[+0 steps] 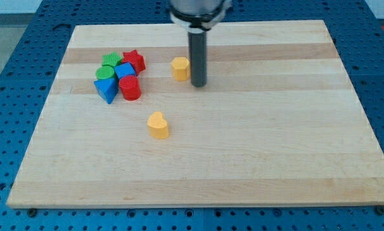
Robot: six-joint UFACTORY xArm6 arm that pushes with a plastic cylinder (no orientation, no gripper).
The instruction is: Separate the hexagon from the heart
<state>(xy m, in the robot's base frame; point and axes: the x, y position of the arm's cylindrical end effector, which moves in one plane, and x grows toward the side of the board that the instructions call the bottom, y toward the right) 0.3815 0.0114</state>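
A yellow hexagon block point(180, 67) lies on the wooden board point(256, 154) near the view's top centre. A yellow heart block point(158, 125) lies below it and slightly to the left, well apart from it. My tip point(198, 84) stands just to the right of the yellow hexagon, very close to its right side. The rod comes down from the view's top.
A tight cluster sits at the upper left: a green star point(112, 60), a red star point(134, 60), a green round block point(104, 71), a blue block point(124, 70), a blue triangle point(106, 89) and a red cylinder point(130, 88). Blue perforated table surrounds the board.
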